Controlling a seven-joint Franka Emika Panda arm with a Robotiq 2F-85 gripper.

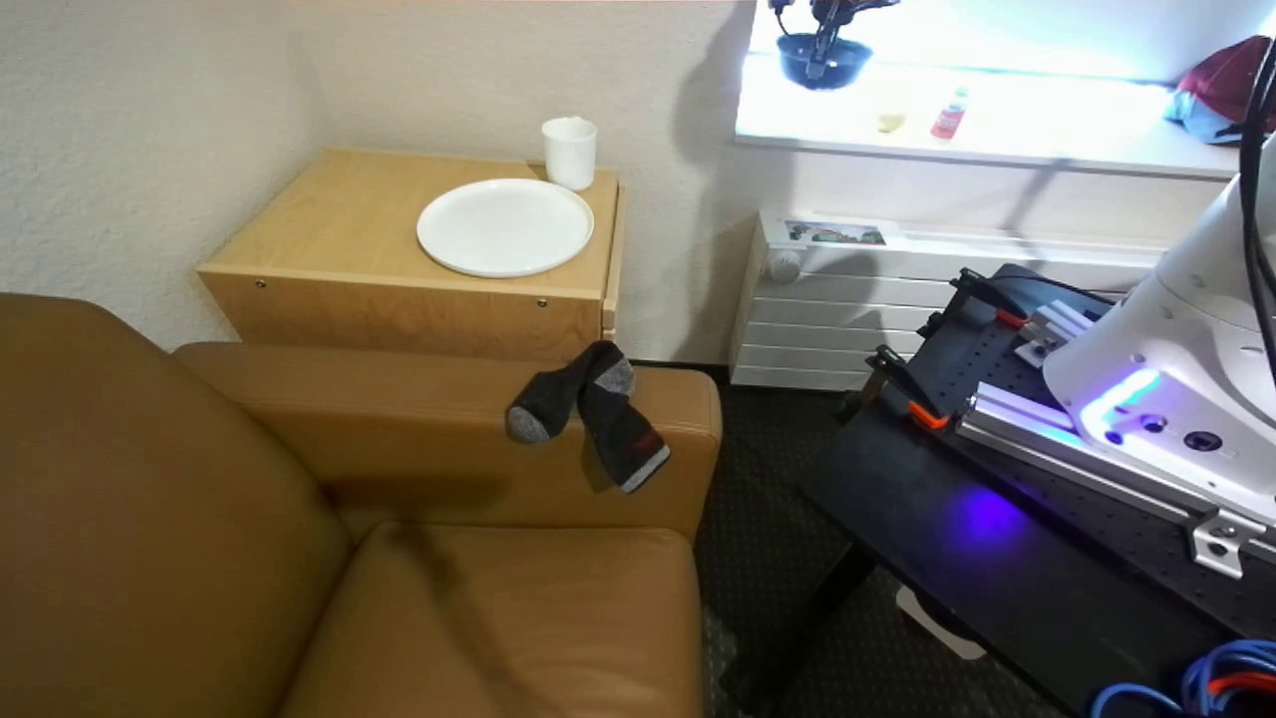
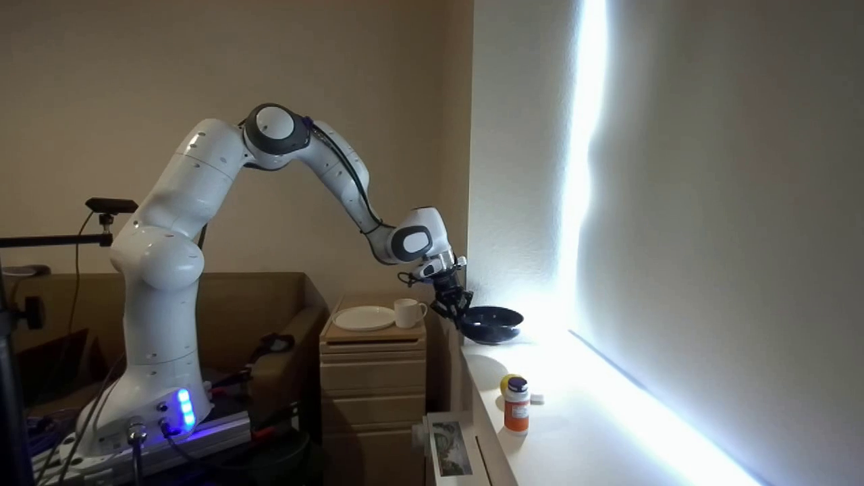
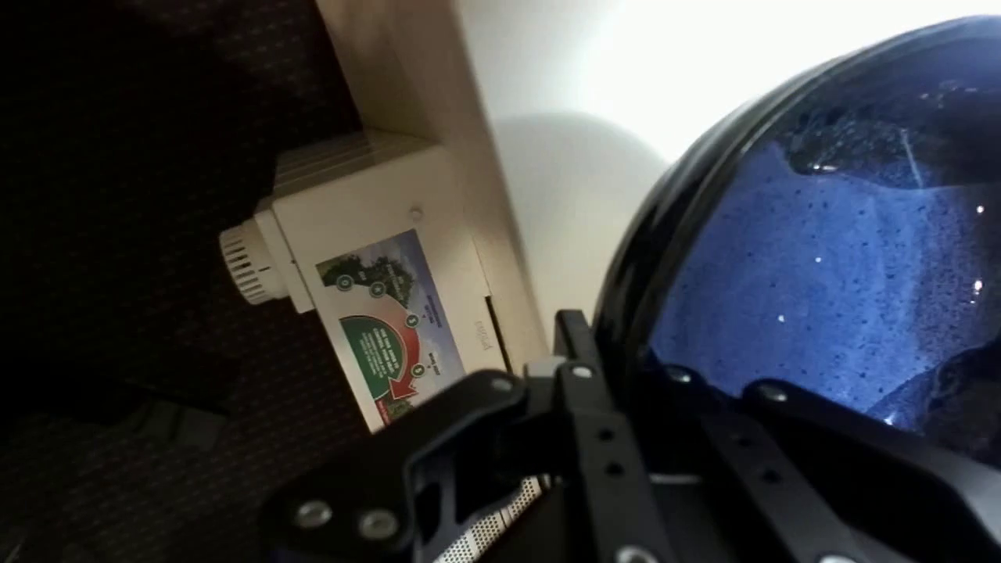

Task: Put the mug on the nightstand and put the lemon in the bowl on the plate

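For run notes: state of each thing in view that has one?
Bowl: held clear of the sill
Gripper: shut on the bowl's rim
Lemon: on the sill
Mug: upright on the nightstand
Plate: bare, on the nightstand
Bottle: upright, capped
Sock: draped over sofa arm
Base light: blue

One mug (image 1: 571, 156), one plate (image 1: 505, 227) and one nightstand (image 1: 344, 214) reach my remote screens, along with one bowl (image 2: 491, 329), one lemon (image 2: 506, 383) and one orange-labeled bottle (image 2: 517, 413). I count a single robot arm (image 2: 202, 175), fitted with one end effector (image 3: 626, 356) whose fingers (image 3: 598, 453) number two in the wrist view, plus one black table (image 1: 917, 509) and two orange-tipped clamps (image 1: 907, 384). My tally also takes in one brown sofa (image 1: 528, 608), one windowsill (image 2: 574, 418), one radiator (image 1: 827, 319) with one knob (image 1: 785, 265) and one printed label (image 1: 835, 233), and one stand-mounted camera (image 2: 111, 206). Whether the sofa carries one dark sock (image 1: 608, 414) or a pair, I cannot tell.
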